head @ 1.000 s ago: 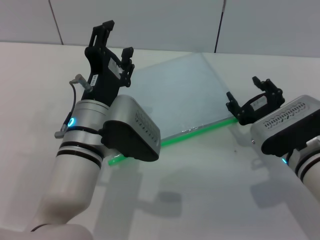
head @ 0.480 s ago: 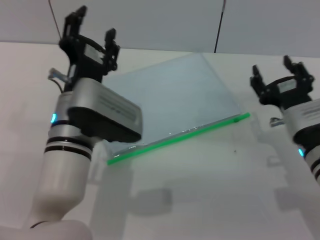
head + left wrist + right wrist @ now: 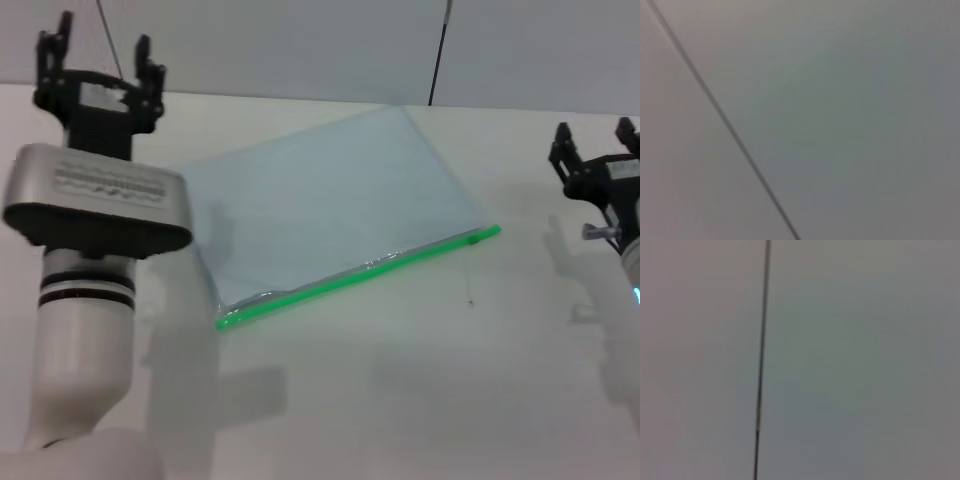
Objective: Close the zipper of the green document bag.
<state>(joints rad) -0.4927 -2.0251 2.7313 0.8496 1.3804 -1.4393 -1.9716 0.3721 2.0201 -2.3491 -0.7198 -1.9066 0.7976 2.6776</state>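
The green document bag, a flat translucent blue-grey pouch, lies on the white table in the head view. Its bright green zipper runs along the near edge, from lower left to a small green tab at the right end. My left gripper is raised at the far left, open and empty, well away from the bag. At the right edge my right gripper is also lifted, open and empty, to the right of the zipper's end. Both wrist views show only a plain wall with a seam.
A pale panelled wall rises behind the table's back edge. Nothing else lies on the table besides the bag.
Both arms have drawn back and up from the bag, the left toward the left, the right toward the right. The green zipper now shows along its whole length.
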